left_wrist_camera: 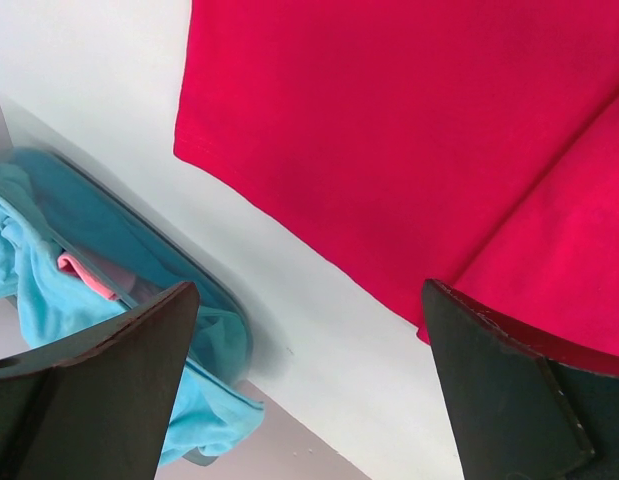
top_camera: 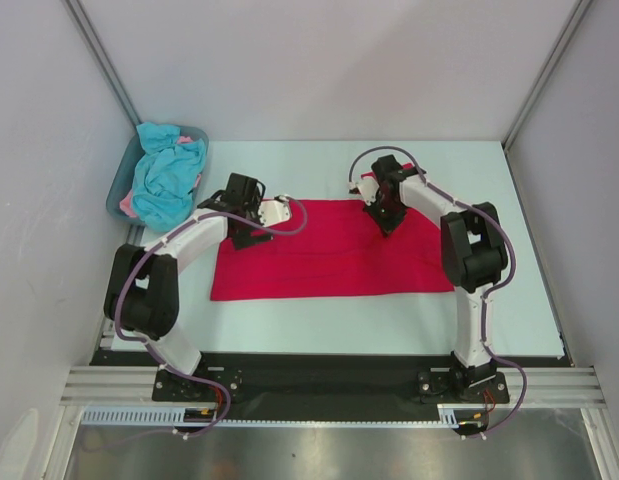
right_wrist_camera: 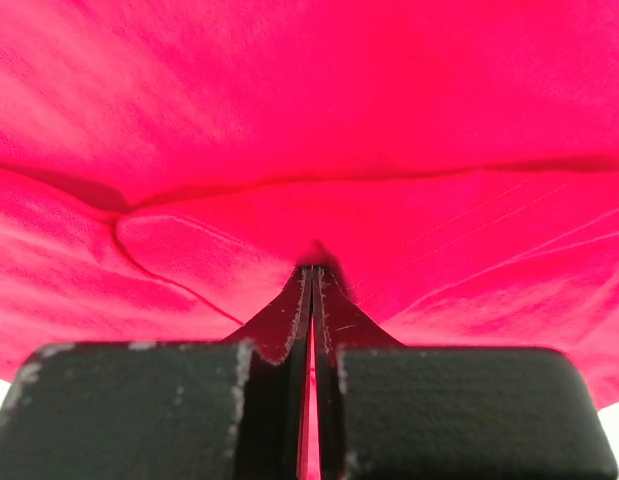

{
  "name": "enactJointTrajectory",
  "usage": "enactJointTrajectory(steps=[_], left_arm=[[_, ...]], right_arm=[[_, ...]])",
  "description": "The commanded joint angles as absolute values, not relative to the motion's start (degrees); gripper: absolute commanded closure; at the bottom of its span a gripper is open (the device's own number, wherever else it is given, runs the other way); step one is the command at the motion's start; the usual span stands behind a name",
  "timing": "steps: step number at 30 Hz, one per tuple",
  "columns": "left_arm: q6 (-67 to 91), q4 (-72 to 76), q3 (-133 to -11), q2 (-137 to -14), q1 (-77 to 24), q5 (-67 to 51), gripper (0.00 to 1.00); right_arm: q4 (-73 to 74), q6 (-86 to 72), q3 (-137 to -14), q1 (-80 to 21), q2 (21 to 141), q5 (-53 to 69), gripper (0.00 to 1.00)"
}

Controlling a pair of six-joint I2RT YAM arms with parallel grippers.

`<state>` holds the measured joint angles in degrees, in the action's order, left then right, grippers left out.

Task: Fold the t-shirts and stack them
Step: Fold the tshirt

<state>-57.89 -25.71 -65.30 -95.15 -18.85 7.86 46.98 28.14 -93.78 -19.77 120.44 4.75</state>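
I have one red t-shirt (top_camera: 324, 262) lying across the middle of the bench (top_camera: 509, 300), and its far part looks doubled over into a long band. My right tool (right_wrist_camera: 311, 275) is clenched on a pinch of that cloth near the far right edge, with fabric puckering at the tips. My left tool (left_wrist_camera: 309, 288) hangs released, jaws wide, above the shirt's far left corner and holds nothing.

The cloth looks light and limp. I judge it will sag and crease wherever it is unsupported, so the places to take it are the hems and corners, both sides together, pinching through every layer.

At the far left sits one tub (top_camera: 117, 190) with a turquoise t-shirt (top_camera: 167, 180) heaped in it and a pink t-shirt (top_camera: 129, 208) peeking out beneath. I cannot tell whether more lie under them.
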Motion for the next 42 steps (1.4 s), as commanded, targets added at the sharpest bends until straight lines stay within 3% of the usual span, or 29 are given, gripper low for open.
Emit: enactJointTrajectory(steps=[1,22,35,39,42], left_arm=[[-56.7,-24.6,-67.6,-95.2,-19.5,8.2,0.0],[-57.0,-24.3,-68.3,-96.6,-20.6,8.3,0.0],[-57.4,-24.1,-68.3,-97.1,-20.7,8.5,0.0],[-57.1,-24.1,-68.5,-97.4,-20.8,8.3,0.0],[-57.0,-24.0,-68.6,-97.6,-21.0,8.3,0.0]], right_arm=[[45.4,28.5,-97.0,-20.1,121.0,2.9,1.0],[26.3,32.7,-96.5,-25.8,121.1,-7.8,1.0],[27.1,31.2,-97.2,-25.8,120.7,-10.4,1.0],[29.6,30.9,-97.4,-25.8,120.2,-9.5,0.7],[31.1,30.2,-97.6,-25.9,120.7,-8.7,0.63]])
